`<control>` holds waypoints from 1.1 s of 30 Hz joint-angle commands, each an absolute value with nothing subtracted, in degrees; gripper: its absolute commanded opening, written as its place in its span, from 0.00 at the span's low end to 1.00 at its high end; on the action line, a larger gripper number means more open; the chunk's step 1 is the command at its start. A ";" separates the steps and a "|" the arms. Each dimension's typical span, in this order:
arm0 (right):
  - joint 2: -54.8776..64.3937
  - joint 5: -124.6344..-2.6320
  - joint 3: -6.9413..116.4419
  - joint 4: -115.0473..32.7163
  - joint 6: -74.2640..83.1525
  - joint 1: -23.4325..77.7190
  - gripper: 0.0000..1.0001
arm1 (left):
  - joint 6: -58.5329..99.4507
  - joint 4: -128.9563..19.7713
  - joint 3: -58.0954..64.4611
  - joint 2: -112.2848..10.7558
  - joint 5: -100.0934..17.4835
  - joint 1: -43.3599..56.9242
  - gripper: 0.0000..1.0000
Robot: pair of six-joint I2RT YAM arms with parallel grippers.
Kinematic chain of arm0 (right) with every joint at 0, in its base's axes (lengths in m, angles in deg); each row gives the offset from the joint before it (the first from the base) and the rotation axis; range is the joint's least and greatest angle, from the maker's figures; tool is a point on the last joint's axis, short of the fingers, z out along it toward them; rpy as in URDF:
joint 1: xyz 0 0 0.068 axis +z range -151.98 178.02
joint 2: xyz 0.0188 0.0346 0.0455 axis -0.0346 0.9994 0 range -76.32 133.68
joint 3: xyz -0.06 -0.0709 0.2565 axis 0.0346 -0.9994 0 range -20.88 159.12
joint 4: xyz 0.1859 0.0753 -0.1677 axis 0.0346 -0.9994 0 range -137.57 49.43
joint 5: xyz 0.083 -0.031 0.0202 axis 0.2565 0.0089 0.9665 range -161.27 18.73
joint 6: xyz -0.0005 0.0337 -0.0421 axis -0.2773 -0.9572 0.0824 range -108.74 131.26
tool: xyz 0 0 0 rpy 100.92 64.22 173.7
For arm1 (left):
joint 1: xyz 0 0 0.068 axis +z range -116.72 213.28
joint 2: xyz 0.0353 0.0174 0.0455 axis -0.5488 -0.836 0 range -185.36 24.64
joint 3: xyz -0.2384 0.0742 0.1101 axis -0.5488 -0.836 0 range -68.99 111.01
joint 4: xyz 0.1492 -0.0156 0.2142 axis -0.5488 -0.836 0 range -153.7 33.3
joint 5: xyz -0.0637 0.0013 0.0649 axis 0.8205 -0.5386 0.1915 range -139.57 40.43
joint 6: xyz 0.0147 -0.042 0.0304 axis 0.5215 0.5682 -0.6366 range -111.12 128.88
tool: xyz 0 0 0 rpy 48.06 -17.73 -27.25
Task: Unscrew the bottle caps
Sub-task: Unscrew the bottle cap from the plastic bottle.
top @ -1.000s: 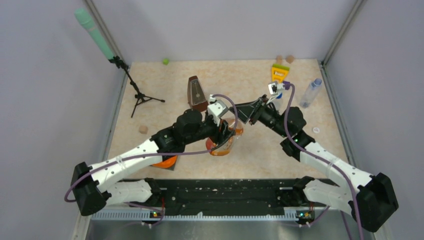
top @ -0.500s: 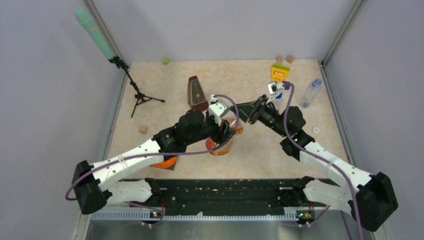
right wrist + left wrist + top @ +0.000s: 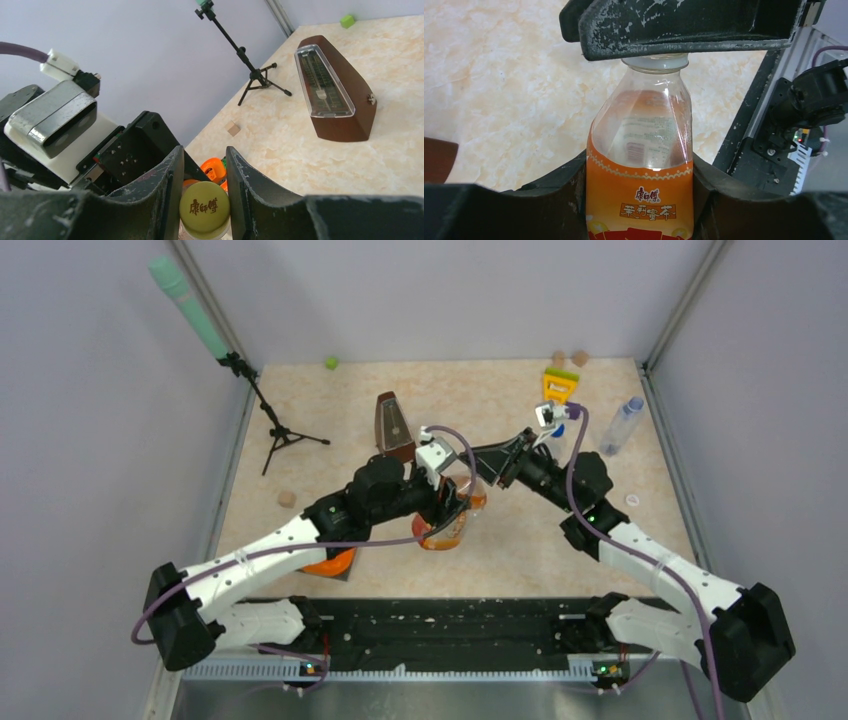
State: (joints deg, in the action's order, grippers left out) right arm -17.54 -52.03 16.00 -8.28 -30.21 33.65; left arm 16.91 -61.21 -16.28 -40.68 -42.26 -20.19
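Two arms share one orange-tinted bottle [image 3: 640,150] near the middle of the bench [image 3: 330,430].
We see the left fingers [image 3: 556,197] part-closed around its labelled body, and the right fingers [image 3: 157,200] pinched tight on its yellow cap [image 3: 205,210].

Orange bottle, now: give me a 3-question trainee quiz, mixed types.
1. True or false: the right gripper is shut on the yellow cap.
2. The left gripper grips: A) nothing, B) the orange bottle by its body, C) the yellow cap.
3. Fill in: the cap sits ___ the bottle's neck.
Key: 1 true; 2 B; 3 on.
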 commanded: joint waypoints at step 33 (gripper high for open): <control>-18.04 -44.39 18.06 -2.70 -29.21 34.58 0.55 | 15.78 -56.32 -14.50 -37.62 -30.68 -15.53 0.00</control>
State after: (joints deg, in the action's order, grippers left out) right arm -17.45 -43.02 15.96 -1.57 -30.32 34.03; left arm 19.34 -56.77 -15.43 -40.50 -21.73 -14.25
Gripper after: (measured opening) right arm 0.534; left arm 0.549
